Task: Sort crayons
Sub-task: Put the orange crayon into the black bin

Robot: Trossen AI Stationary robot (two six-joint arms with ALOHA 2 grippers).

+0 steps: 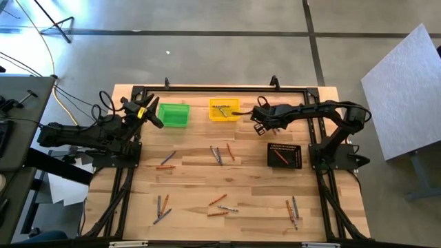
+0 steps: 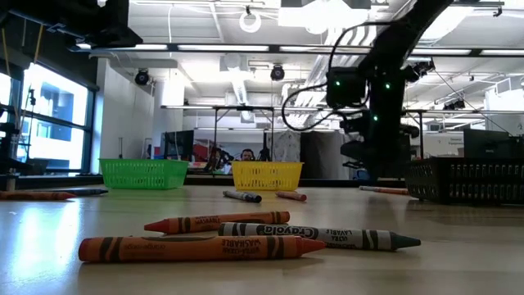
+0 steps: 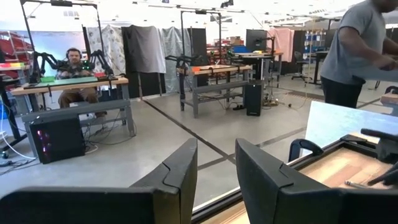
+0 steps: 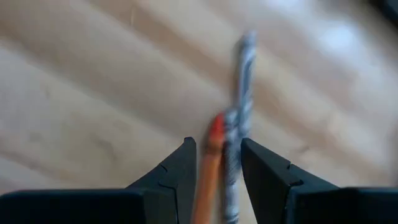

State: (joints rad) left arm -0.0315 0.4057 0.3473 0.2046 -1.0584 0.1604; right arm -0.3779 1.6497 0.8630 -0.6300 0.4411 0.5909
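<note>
black arms (image 1: 313,110), yellow wrist tag (image 1: 142,112), blk cables

Wooden table (image 1: 255,180) is strewn with crayons at centre; green bin (image 1: 173,114), yellow bin (image 1: 224,109) are blocking twelve o'clock, black bin (image 1: 284,155) three o'clock.

Bright overhead ceiling light; right wrist view motion-blurred
</note>
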